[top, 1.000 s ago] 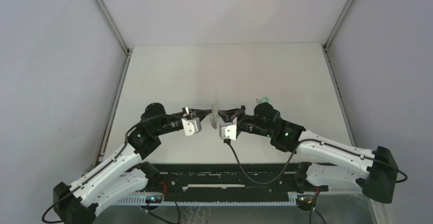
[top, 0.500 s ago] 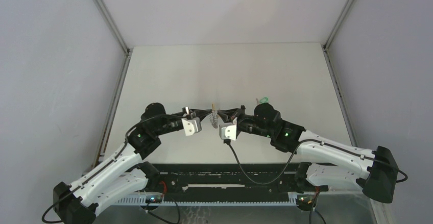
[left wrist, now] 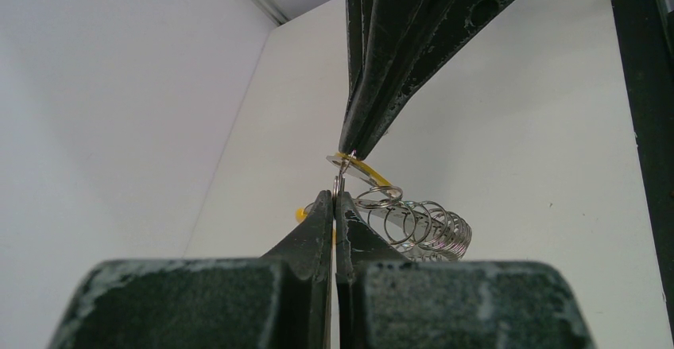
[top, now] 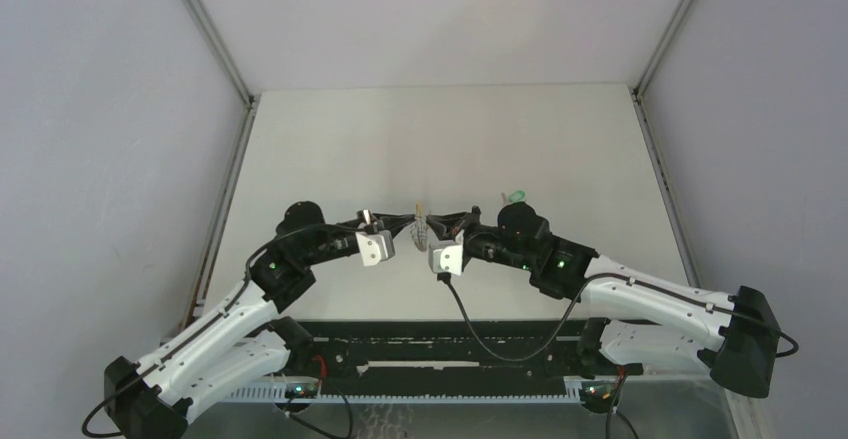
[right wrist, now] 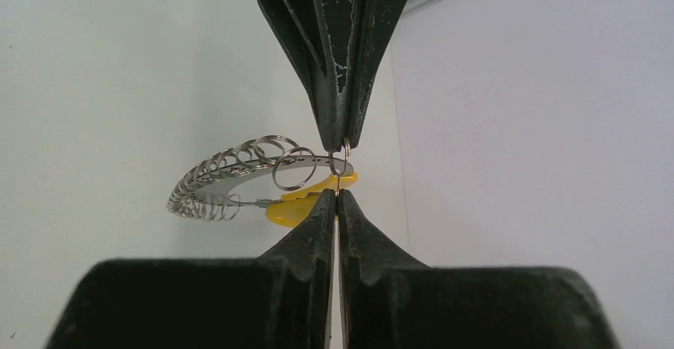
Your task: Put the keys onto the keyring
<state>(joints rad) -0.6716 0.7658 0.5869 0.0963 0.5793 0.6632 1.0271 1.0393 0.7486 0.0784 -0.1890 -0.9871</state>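
My two grippers meet tip to tip above the middle of the table [top: 330, 149]. The grey keyring [right wrist: 238, 180] hangs between them, strung with many small wire rings [left wrist: 421, 226], its yellow-orange part [right wrist: 296, 207] beside the tips. The left gripper [left wrist: 335, 196] is shut on one small ring [left wrist: 340, 180] at the keyring's rim. From the opposite side, the right gripper [right wrist: 337, 195] is shut on the thin edge of that same ring. A green-headed key [top: 515, 196] lies on the table behind the right arm. I cannot make out an orange-headed key.
Grey walls [top: 110, 159] close in the white table on the left, right and back. A black rail [top: 450, 344] with cables runs along the near edge between the arm bases.
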